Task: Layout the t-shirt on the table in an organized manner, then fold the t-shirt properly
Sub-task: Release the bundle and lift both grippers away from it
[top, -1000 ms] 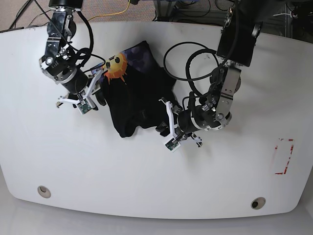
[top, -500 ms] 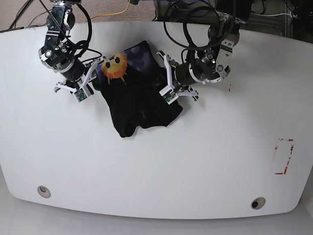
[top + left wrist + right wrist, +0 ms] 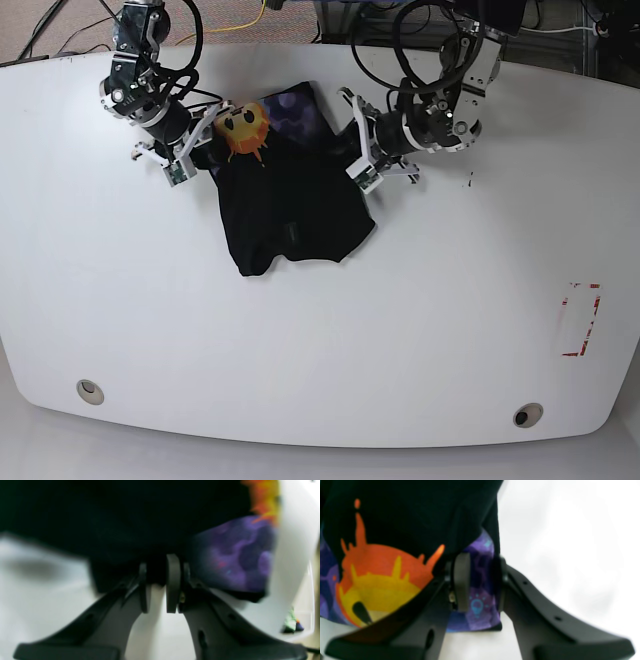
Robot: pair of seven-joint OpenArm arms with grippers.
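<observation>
The t-shirt (image 3: pixel 290 200) lies bunched on the white table (image 3: pixel 400 330) at the upper middle; it is black with an orange and yellow sun print (image 3: pixel 245 125) and a purple patch. My left gripper (image 3: pixel 357 160) is at the shirt's right edge. In the left wrist view, the left gripper (image 3: pixel 157 567) pinches black t-shirt (image 3: pixel 125 517) fabric between nearly closed fingers. My right gripper (image 3: pixel 195 150) is at the shirt's left edge beside the sun print. In the right wrist view, the right gripper (image 3: pixel 480 562) is open around the purple-printed hem of the t-shirt (image 3: pixel 407 510).
A red tape rectangle (image 3: pixel 580 320) marks the table's right side. Two metal-ringed holes (image 3: pixel 90 390) (image 3: pixel 527 414) sit near the front edge. Cables and dark equipment (image 3: pixel 420 15) crowd the far edge behind both arms.
My left gripper has gone from the shirt's lower edge up to its right edge. Both grippers and the shirt's top have shifted toward the far edge.
</observation>
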